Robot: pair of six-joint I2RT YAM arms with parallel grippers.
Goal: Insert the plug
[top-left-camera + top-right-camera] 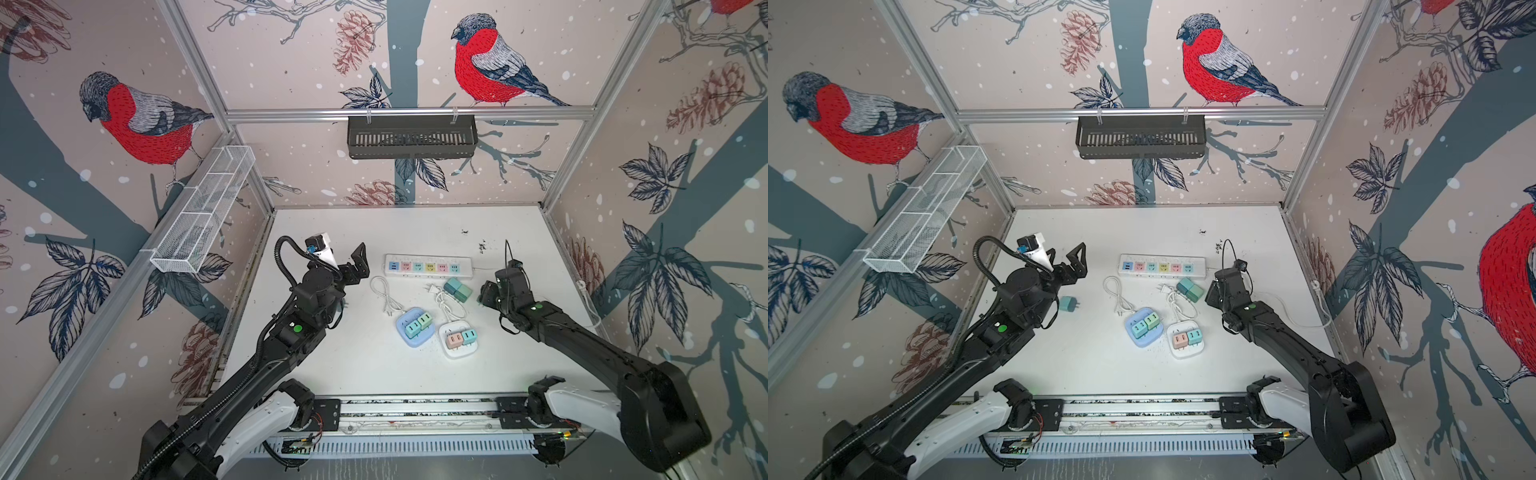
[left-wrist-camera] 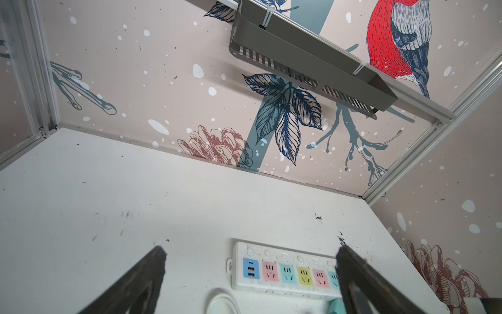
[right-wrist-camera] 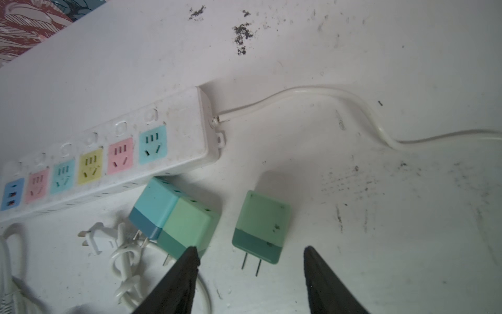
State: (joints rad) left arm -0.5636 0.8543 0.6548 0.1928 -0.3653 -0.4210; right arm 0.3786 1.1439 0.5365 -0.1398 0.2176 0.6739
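Zero plugs in the power strip [image 3: 187, 119] so far, so basically at the pre-grab stage.

Got the green plug [image 3: 260, 228] lying flat on the table [image 3: 380, 217], near the strip's cord end but not touching it, prongs pointing back at the right gripper [image 3: 250, 250]. Jaws there partway apart with the prongs lined up between them, nothing held, no contact as far as visible. Left gripper [image 2: 251, 248] spread wide and empty, hovering near the strip's blue end. All coloured sockets empty in the right wrist view. Left to do, at a guess: grab, lift, tip prongs down, line up, push in.
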